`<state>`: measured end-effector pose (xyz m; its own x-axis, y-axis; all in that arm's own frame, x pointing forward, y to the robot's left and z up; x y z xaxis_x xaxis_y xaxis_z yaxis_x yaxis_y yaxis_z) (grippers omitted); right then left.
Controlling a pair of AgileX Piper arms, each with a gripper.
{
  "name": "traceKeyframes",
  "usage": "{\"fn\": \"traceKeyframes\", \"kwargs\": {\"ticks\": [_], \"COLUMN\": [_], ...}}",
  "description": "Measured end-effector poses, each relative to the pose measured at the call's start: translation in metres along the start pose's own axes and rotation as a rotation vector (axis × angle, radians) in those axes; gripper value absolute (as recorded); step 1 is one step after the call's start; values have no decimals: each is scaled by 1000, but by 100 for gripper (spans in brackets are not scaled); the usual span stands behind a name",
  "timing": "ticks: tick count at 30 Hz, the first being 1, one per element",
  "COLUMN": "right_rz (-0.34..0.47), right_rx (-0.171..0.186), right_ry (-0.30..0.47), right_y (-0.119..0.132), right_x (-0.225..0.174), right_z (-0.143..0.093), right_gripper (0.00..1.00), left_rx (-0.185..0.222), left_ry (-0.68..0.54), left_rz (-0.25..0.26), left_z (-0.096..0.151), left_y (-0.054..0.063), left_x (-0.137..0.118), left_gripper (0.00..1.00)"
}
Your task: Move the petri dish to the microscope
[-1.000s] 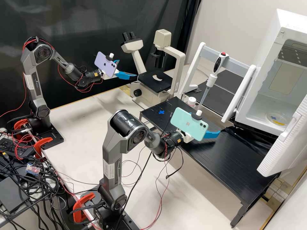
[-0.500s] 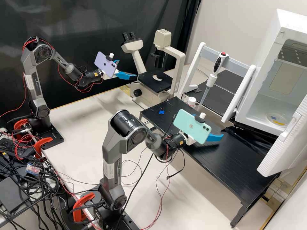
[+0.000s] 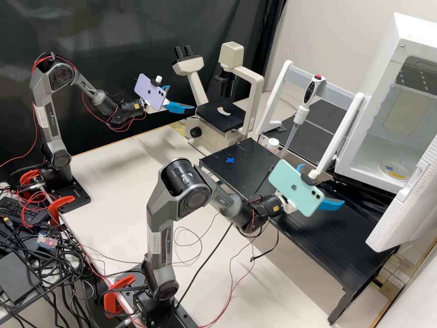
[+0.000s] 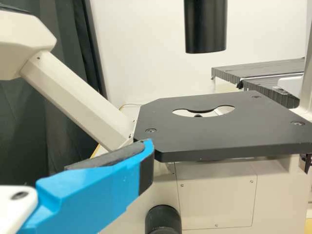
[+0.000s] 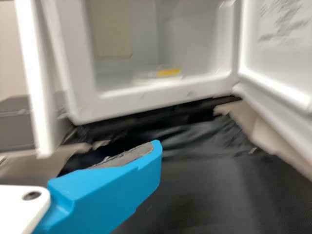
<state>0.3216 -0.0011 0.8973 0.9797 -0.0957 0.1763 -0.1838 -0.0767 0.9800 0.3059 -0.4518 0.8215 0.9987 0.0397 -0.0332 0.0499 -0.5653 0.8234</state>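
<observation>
The petri dish (image 3: 393, 170) lies in the open white chamber (image 3: 400, 36); right gripper (image 3: 322, 185), spread and empty, is apart from it; left gripper (image 3: 182, 98), likewise, is near the microscope (image 3: 256, 100); grasp and transfer seemingly both remain.

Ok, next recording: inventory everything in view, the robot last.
Petri dish: one, clear with yellow, inside the chamber
Chamber: one, white, open, high view's right
Microscope: one, cream with black stage, far side
Pipette: one, mostly white, on the rack
Rack: one, white and grey, beyond the platform
Platform: one, black, before the chamber
Cross mark: one, blue, on the platform
Cap: one, white, beside the platform
Curtain: black, behind
Cables: many, black and red, lower left
Phones: two, purple and mint, wrist-mounted
Left gripper: one, blue-fingered, near the microscope
Right gripper: one, blue-fingered, above the platform
</observation>
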Motion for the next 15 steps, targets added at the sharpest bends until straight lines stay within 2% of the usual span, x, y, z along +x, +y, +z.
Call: {"fn": "traceKeyframes", "kwargs": {"ticks": [11,15], "right_rz": [123,142], "right_rx": [50,50], "right_ry": [-95,-97], "right_y": [44,51], "right_x": [66,77], "right_z": [9,10], "right_gripper": [100,100], "left_rx": [0,0], "left_ry": [0,0], "left_rz": [0,0], "left_z": [0,0], "left_y": [0,0], "left_x": [0,0], "left_gripper": [100,100]}}
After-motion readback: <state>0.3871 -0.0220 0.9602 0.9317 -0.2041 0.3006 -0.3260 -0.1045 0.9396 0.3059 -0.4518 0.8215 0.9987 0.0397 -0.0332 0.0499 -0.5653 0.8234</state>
